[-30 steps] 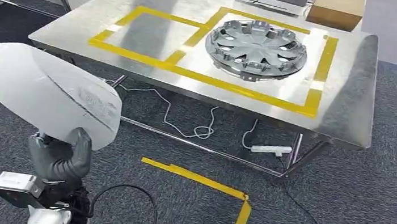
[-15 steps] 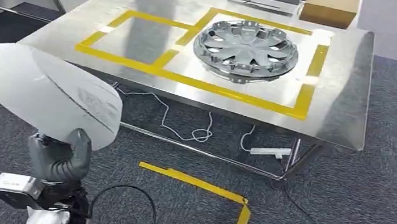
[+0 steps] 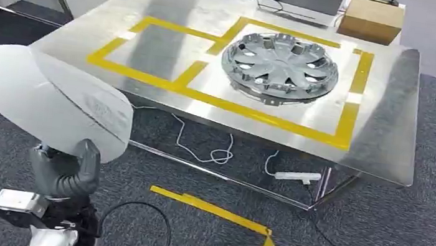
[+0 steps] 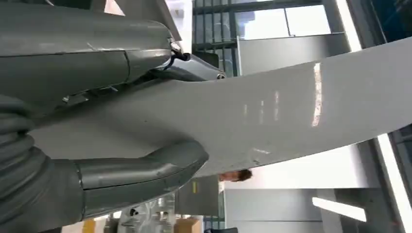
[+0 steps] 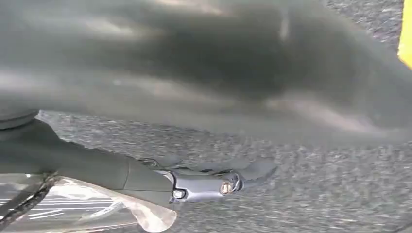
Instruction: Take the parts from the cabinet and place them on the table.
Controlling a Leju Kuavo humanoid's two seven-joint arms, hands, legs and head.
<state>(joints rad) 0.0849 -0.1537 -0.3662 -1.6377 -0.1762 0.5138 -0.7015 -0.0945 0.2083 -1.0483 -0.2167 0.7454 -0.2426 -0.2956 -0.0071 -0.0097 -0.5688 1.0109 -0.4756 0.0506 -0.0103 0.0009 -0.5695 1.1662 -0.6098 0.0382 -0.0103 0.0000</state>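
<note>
Dark grey carpet [image 3: 415, 235] with strips of yellow tape covers the floor, and on it stands a steel table [image 3: 385, 118] whose top is marked with yellow tape rectangles [image 3: 168, 51]. Inside the rectangle on the right side lies a silver hubcap [image 3: 280, 65], flat on the table. A cardboard box [image 3: 371, 19] sits on a separate white table behind the steel table, and a white power strip [image 3: 296, 177] with cables lies on the carpet under the steel table. Near the lower left of the head view, the left hand [image 3: 65, 170] grips a large white curved panel [image 3: 43, 98] by its lower edge, thumb on one face and fingers on the other; the panel is in the air, in front of the table and apart from it. The right hand [image 5: 214, 182] hangs over the carpet, and it is open.
</note>
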